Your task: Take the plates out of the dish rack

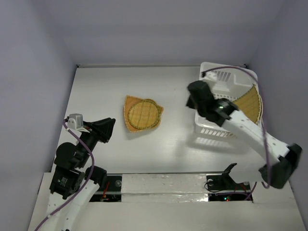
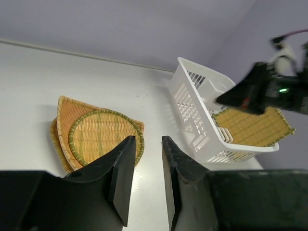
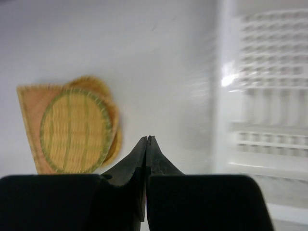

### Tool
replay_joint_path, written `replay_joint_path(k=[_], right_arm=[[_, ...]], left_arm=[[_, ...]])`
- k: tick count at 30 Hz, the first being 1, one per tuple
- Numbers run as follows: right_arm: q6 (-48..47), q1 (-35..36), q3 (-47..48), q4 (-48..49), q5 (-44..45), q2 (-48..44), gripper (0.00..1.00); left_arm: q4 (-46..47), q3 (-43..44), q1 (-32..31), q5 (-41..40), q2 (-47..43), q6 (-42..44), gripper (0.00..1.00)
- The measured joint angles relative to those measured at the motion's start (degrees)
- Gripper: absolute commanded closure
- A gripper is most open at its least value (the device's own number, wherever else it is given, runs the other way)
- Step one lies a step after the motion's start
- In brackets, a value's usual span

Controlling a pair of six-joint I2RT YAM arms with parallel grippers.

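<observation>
A stack of woven straw plates (image 1: pixel 142 114) lies on the table's middle, a round green-rimmed one on top; it also shows in the left wrist view (image 2: pixel 98 137) and the right wrist view (image 3: pixel 74 130). The white dish rack (image 1: pixel 214 131) stands at the right and holds a large woven plate (image 1: pixel 250 103), which leans inside it and is also seen from the left wrist (image 2: pixel 252 126). My right gripper (image 1: pixel 192 98) is shut and empty, hovering over the rack's left wall (image 3: pixel 269 96). My left gripper (image 1: pixel 108 127) is open and empty, left of the stack.
Pale walls enclose the table on three sides. The right arm (image 2: pixel 260 89) stretches over the rack (image 2: pixel 197 115). A purple cable loops above the rack's far end. The arm bases sit at the near edge.
</observation>
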Motion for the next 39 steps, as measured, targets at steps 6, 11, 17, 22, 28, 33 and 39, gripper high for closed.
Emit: replay_joint_path(k=[6,11,17,22,28,33,39], right_arm=[[-5.2,-21.29,-0.09,-9.07,4.57,-20.48,0.88],[-12.13,-35.36,3.23,-17.22,5.05,-23.85,0.52],[-19.02,-45.44,3.93,-20.9,1.07,-16.48,0.51],[-21.9,-51.01,3.26,-22.56,-3.26,-14.03,0.5],[-22.82,-54.34,2.05,-22.8,-6.93,-16.59,0.49],[-22.73,-55.15,1.57,-23.37,-9.57,-16.52,0.45],[-21.99,-55.76,3.72,-26.97,-11.78,-14.45,0.45]], left_arm=[[0.04,0.0,0.0,0.13,1.29,0.02,0.78],[-0.26,-0.02,0.0,0.72,2.62,0.04,0.74],[-0.35,-0.02,0.0,1.01,2.1,0.04,0.71],[-0.35,-0.02,0.0,0.98,1.92,0.04,0.7],[-0.35,-0.02,0.0,1.01,1.64,0.04,0.69],[-0.35,-0.02,0.0,1.03,1.64,0.04,0.69],[-0.35,-0.02,0.0,1.11,1.64,0.04,0.69]])
